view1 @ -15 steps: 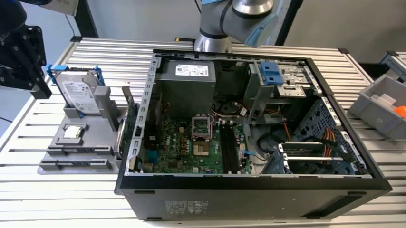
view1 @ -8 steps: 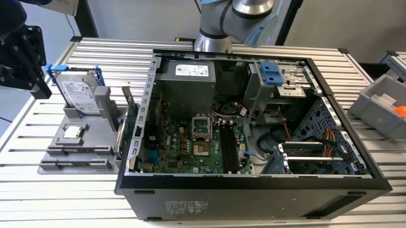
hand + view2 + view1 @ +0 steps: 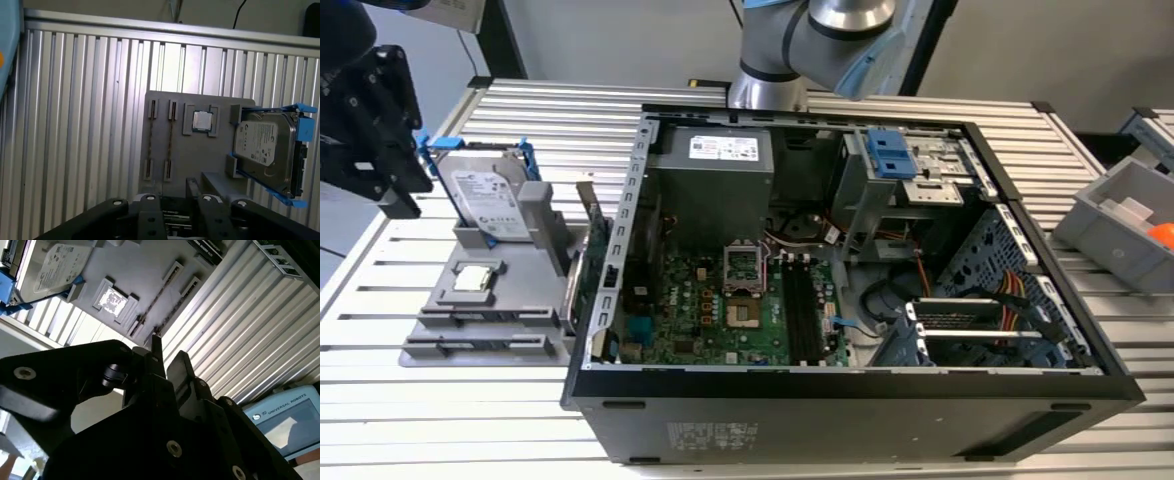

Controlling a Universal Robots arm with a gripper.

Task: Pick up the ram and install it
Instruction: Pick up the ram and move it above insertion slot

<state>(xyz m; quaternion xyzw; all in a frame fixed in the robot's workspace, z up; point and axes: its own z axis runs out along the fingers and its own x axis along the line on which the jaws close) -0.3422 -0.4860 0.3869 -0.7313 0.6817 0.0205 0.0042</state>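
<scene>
Two ram sticks stand on edge in the grey fixture tray (image 3: 200, 160): one ram stick (image 3: 151, 142) and a second ram stick (image 3: 171, 142) beside it. The second wrist view shows a stick as a thin line (image 3: 159, 297). My gripper (image 3: 171, 192) hovers above the tray, apart from the sticks, open with nothing between its fingers. In the exterior view the gripper (image 3: 380, 130) hangs high at the far left, over the tray (image 3: 454, 300). Long black memory slots (image 3: 801, 310) lie on the motherboard inside the open computer case (image 3: 854, 385).
On the tray also sit a hard drive (image 3: 262, 145) in a blue frame and a square processor (image 3: 202, 120). A green card (image 3: 591, 260) stands between the tray and the case wall. A grey bin (image 3: 1121, 215) is at the exterior view's right. The table is ribbed aluminium.
</scene>
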